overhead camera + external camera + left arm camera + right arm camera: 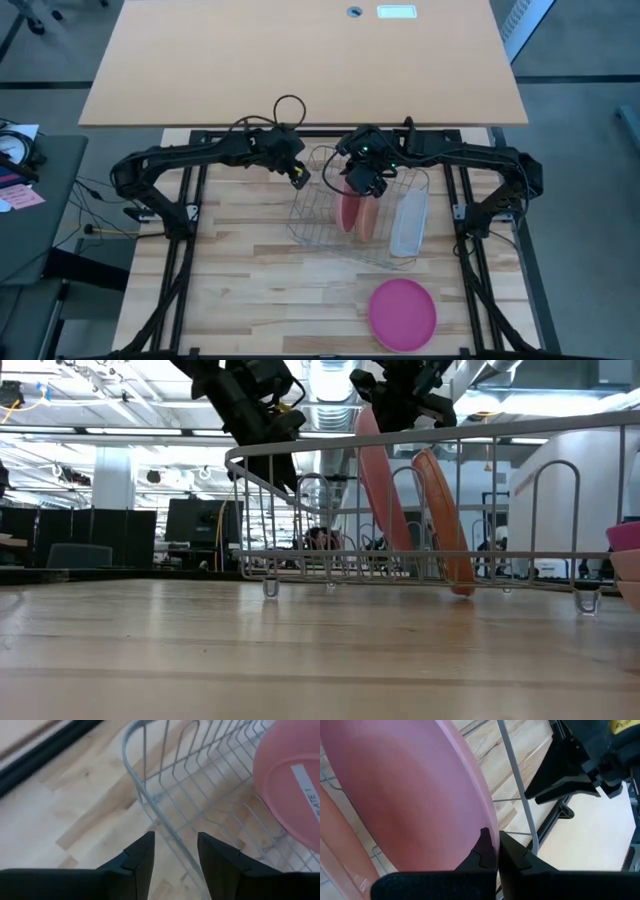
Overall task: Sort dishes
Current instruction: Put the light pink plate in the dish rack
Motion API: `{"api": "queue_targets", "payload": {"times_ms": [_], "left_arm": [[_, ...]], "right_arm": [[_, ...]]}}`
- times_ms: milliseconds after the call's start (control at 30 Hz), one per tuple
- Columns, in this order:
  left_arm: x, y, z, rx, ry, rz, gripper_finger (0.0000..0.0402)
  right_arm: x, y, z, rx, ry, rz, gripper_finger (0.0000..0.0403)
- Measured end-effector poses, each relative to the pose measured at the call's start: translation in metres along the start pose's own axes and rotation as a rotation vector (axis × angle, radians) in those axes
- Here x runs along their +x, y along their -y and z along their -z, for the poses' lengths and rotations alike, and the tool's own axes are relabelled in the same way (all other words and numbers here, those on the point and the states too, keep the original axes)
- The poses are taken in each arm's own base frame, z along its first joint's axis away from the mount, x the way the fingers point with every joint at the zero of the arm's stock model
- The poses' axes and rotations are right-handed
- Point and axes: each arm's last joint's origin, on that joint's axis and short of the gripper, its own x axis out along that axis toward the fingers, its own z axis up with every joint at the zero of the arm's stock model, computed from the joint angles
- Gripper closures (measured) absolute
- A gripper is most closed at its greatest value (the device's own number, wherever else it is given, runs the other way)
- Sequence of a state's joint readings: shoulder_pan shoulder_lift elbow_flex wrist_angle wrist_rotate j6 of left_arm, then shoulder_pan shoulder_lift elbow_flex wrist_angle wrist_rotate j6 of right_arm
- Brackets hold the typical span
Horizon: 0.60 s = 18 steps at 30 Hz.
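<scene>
A pale pink plate (348,208) and a salmon-orange plate (368,215) stand on edge, side by side, in the wire rack (300,225). Both lean a little in the low view, the pink plate (378,480) left of the orange one (445,520). A bright magenta plate (402,314) lies flat on the table near the front right. My right gripper (362,185) is over the rack, shut on the pink plate's top rim. My left gripper (298,178) is open at the rack's far left corner. Its fingers stand either side of the rack's top wire (165,832). My right gripper (497,852) pinches the pink plate's upper rim (487,820) between its two fingers, coming from above and pointing down. The plate stands on edge, slightly tilted, with its lower edge (405,550) down among the rack's wires.
A translucent rectangular tub (408,222) stands in the rack's right part. The pink plate also shows in the left wrist view (295,785), bearing a white label. A second tabletop (300,60) lies beyond the far edge. Bare wood lies left of and in front of the rack.
</scene>
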<state>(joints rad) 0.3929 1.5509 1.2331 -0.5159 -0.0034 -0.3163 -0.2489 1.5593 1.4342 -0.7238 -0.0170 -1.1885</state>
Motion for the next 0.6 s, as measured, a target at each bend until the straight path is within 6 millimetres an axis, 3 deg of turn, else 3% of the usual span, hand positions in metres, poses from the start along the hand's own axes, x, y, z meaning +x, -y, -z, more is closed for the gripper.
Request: {"api": "queue_targets", "payload": {"times_ms": [367, 600], "left_arm": [[0.0024, 0.0090, 0.0078, -0.015, -0.058, 0.022, 0.0269], [0.0097, 0.0037, 0.0081, -0.033, -0.069, -0.027, 0.0317]], "right_arm": [[0.0000, 0.0002, -0.0003, -0.013, 0.000, 0.003, 0.0401], [0.0001, -0.0018, -0.0055, 0.018, -0.013, 0.010, 0.0401]]}}
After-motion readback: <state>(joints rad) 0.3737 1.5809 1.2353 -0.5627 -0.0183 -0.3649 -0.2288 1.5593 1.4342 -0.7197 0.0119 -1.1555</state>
